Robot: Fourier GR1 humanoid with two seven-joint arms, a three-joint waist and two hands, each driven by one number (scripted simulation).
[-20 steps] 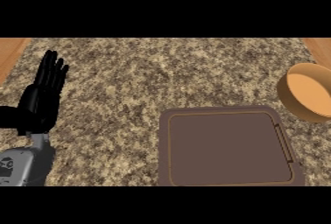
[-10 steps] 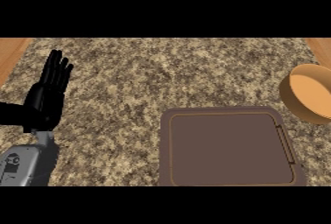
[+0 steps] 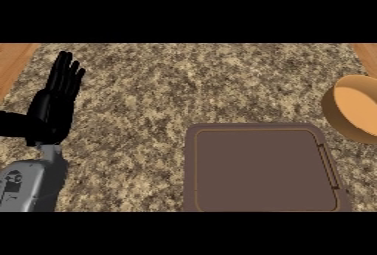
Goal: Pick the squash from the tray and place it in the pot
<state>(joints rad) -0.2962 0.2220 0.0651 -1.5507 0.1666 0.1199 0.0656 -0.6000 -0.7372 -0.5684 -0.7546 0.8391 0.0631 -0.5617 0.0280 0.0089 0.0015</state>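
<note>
Resting at the view's left, the left hand (image 3: 55,107) (fingers straight) stands apart from tray (image 3: 258,130) and pot (image 3: 352,112).

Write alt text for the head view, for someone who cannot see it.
A brown tray lies on a speckled granite counter, with no squash visible on it. An orange pot sits at the right edge, partly cut off. The left robot hand rests open at the left, fingers up; the right does not show.

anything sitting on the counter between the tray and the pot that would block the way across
Nothing visible does. The tray lies low at the centre right and the pot is at the right edge, with only bare counter between them. No squash shows on the tray. The left hand rests open at far left.
</note>
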